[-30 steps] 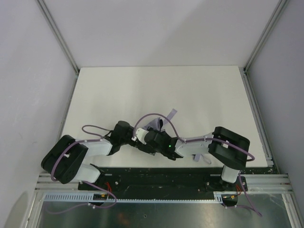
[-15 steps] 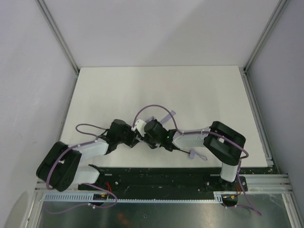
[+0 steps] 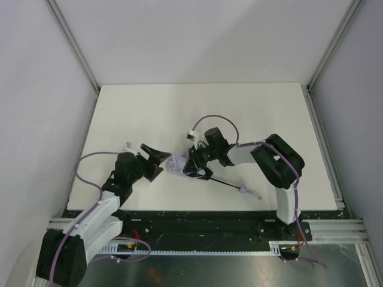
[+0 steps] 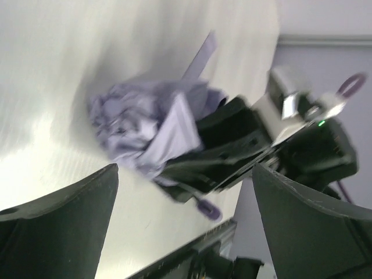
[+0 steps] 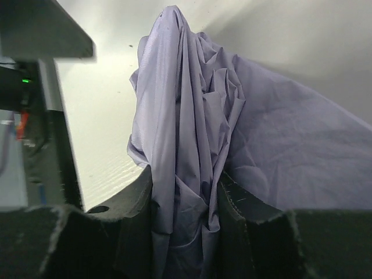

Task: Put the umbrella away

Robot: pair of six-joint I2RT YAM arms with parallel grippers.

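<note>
In the right tool (image 5: 185, 200), the umbrella (image 5: 192, 104): creased lavender-grey fabric.

No text, label, brand, number or sign can be read in any of the views; the left wrist view is too blurred to show any lettering

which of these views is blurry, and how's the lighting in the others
Left wrist view: heavy motion blur, the umbrella is smeared and soft-edged. Right wrist view: its fabric folds are sharp, but the fingers of the right hand are dark and underlit along the bottom. Top external view: sharp and evenly lit, with only faint shadows on the table.
</note>
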